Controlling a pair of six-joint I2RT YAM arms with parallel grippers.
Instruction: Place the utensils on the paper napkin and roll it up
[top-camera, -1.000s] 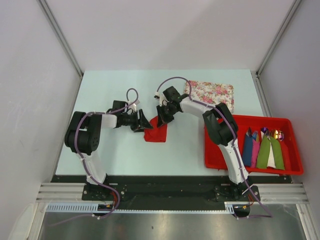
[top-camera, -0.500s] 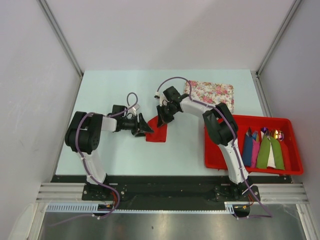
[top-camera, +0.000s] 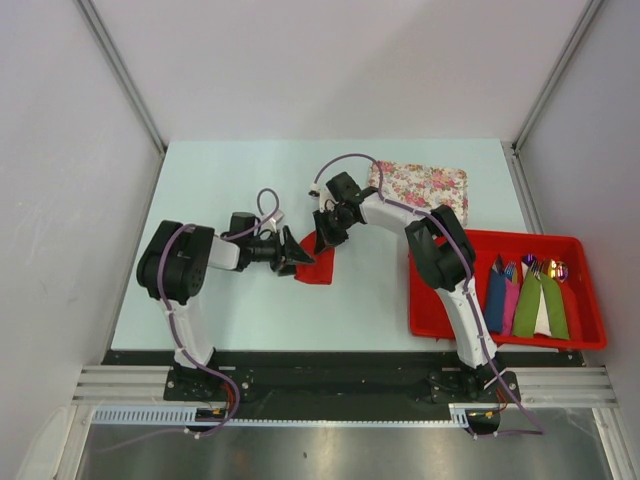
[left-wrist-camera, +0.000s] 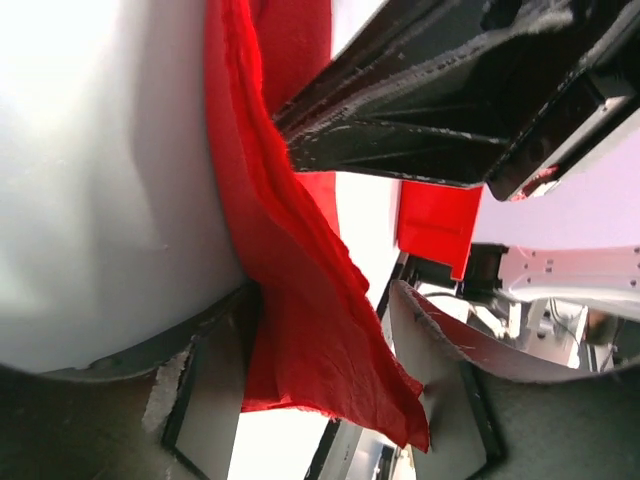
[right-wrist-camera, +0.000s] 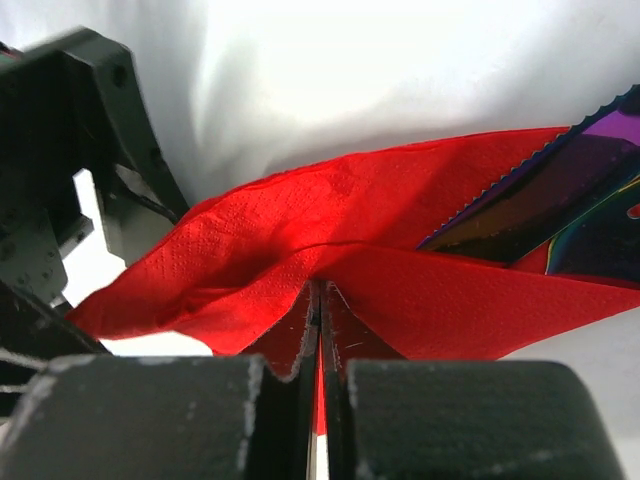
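Two grippers meet at the red napkin (top-camera: 318, 266) near the middle of the table (top-camera: 220, 180): the left gripper (top-camera: 296, 252) at its left edge, the right gripper (top-camera: 325, 238) at its far edge. Left wrist view: the left gripper (left-wrist-camera: 320, 385) stands partly open, the napkin (left-wrist-camera: 300, 300) hanging between its fingers (left-wrist-camera: 200, 400). Right wrist view: the right gripper (right-wrist-camera: 320, 300) is closed flat on a raised fold of the napkin (right-wrist-camera: 300, 230), with iridescent purple cutlery (right-wrist-camera: 545, 215) lying inside the paper at the right.
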